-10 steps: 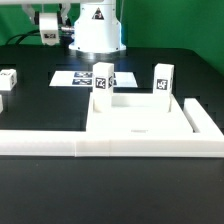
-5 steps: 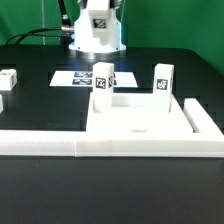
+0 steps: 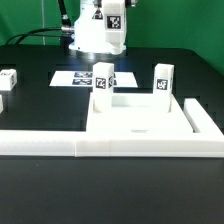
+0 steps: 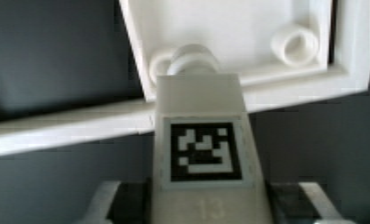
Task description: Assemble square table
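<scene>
2 upright legs [image 3: 103,82] stand at the far corners of the square slab [image 3: 140,122], and they look fitted. The gripper [image 4: 207,200] has its fingers clamped on a 3rd leg [image 4: 203,120], held high above the slab. A loose leg [image 3: 8,79] waits at the exterior view's left. Over the last second the held leg has swung from the exterior view's left toward the middle.

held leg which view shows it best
Wrist view: the leg takes up the lower middle of the frame, tag facing the camera, above the tabletop. In the exterior view the leg is small, high up at the arm, little but its tag showing.
</scene>
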Tool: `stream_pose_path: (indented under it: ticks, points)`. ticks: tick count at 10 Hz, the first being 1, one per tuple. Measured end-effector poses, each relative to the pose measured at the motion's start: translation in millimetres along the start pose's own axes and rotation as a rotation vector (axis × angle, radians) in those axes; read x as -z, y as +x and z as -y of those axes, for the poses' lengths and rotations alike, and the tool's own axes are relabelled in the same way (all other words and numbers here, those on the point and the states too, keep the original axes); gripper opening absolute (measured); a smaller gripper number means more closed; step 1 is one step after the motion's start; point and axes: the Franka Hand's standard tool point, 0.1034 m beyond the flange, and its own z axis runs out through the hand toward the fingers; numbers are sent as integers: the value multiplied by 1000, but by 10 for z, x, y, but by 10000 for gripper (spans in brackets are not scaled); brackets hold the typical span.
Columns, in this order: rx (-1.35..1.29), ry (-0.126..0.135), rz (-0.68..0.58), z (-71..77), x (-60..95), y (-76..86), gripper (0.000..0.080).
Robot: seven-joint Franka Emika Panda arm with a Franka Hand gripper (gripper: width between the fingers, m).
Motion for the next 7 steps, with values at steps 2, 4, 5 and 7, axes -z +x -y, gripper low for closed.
stream_pose_path:
  ticks: [2,4,5,7]
  points:
    - [-61,30,-178,272,-113,-59,290]
    - [-95,52,-190,749,-447,-224,290]
    - [-94,44,-174,859,-516,-193,290]
    - [-77,40,-182,816,-500,-182,290]
